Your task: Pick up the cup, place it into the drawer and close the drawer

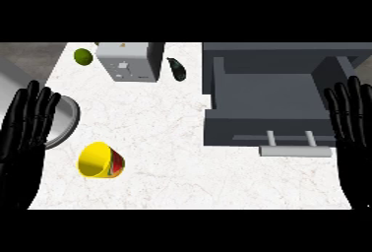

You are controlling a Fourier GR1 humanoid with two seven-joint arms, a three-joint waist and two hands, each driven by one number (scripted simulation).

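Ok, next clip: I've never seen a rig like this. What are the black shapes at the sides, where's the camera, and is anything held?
The camera sits at a humanoid robot's head, looking steeply down at a white marble counter. The black shapes are its hands: left hand at the left edge, right hand at the right edge, both open, fingers up, resting. Neither holds anything. A yellow cup with a red and green outside stands upright near the left hand, not touching it. On the right stands an open dark grey drawer. At the back are a grey boxy appliance, a green round fruit and a dark aubergine.
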